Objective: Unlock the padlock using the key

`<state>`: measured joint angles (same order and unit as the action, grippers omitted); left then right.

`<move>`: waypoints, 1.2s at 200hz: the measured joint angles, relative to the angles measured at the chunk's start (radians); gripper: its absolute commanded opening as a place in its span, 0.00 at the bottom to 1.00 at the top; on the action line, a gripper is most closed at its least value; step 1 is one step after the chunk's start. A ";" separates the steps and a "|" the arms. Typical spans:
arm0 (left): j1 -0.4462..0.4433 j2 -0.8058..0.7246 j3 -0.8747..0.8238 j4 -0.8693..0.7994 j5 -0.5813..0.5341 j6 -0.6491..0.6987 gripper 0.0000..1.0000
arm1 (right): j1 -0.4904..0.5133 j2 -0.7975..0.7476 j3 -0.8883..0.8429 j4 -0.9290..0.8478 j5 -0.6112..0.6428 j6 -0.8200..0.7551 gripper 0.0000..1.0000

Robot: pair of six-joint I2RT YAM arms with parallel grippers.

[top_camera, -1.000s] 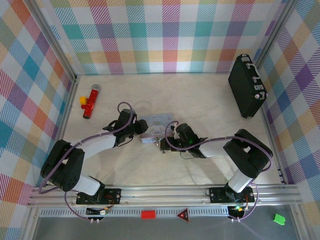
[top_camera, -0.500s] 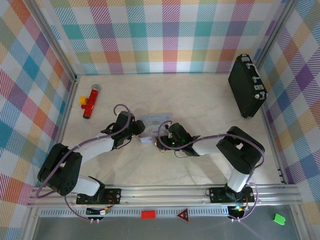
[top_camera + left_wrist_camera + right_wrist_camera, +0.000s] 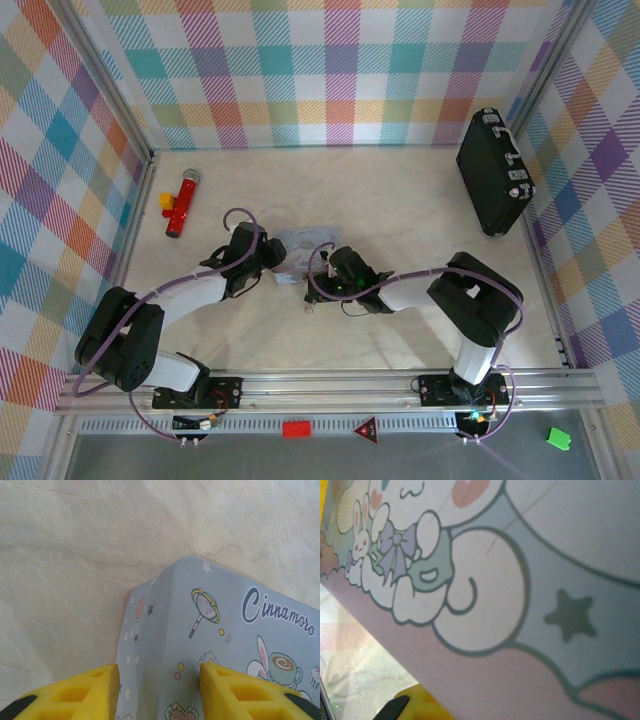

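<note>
While the left gripper [image 3: 159, 680] straddles the blue cartoon tin [image 3: 235, 645] at its corner, fingers apart, grip unclear, the right gripper [image 3: 317, 287] noses up to the tin's near side. Open or closed? Can't tell. A tiny pale sliver, seemingly the key [image 3: 309, 303], sits just off the tin's near edge.

Cream table [image 3: 400, 200] with tin [image 3: 308, 240], toy [image 3: 181, 203], case [image 3: 492, 186]

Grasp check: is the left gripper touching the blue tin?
Cannot tell. Left wrist view: left gripper straddles the tin's corner; neither contact nor gap shows plainly.
</note>
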<state>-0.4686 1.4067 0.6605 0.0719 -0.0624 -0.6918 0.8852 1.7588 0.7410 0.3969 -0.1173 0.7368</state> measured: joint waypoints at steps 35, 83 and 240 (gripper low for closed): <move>-0.001 0.000 -0.006 0.010 -0.003 -0.003 0.44 | 0.000 0.000 0.000 0.005 -0.007 0.035 0.15; -0.001 -0.002 -0.013 0.018 -0.003 -0.016 0.44 | 0.004 0.000 0.000 -0.002 -0.014 0.037 0.29; -0.002 -0.015 -0.032 0.036 -0.008 -0.031 0.43 | 0.117 0.112 0.291 -0.421 0.170 0.011 0.28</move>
<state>-0.4706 1.3918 0.6289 0.1081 -0.0708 -0.7223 1.0027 1.8706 1.0321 -0.0242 0.0528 0.7479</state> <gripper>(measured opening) 0.435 0.326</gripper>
